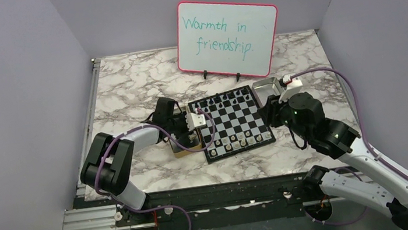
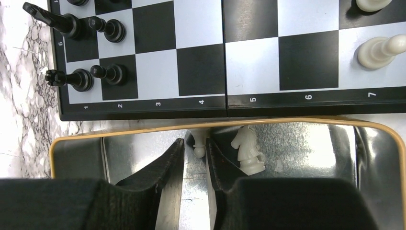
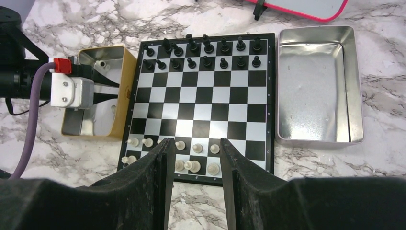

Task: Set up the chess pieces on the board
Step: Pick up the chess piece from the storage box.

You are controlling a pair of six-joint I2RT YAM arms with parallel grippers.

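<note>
The board (image 3: pixel 206 103) lies in the middle of the table. Black chess pieces (image 3: pixel 201 52) fill its two far rows. Several cream ones (image 3: pixel 194 158) stand on the near rows, out to the right-hand corner. My left gripper (image 2: pixel 195 143) is down inside the tan box (image 2: pixel 287 120), its jaws narrowly open around a cream pawn (image 2: pixel 198 147). The pawn rests against the right finger (image 2: pixel 218 163), with a gap to the left one. A cream knight (image 2: pixel 248 149) lies just right of that finger. My right gripper (image 3: pixel 196 142) hangs open and empty above the board's right edge.
An empty silver tray (image 3: pixel 318 86) sits against the board's right side. A whiteboard with a pink frame (image 1: pixel 227 36) stands behind the board. The tan box (image 1: pixel 184 144) touches the board's left edge. Side walls close in the marble table (image 1: pixel 127 83).
</note>
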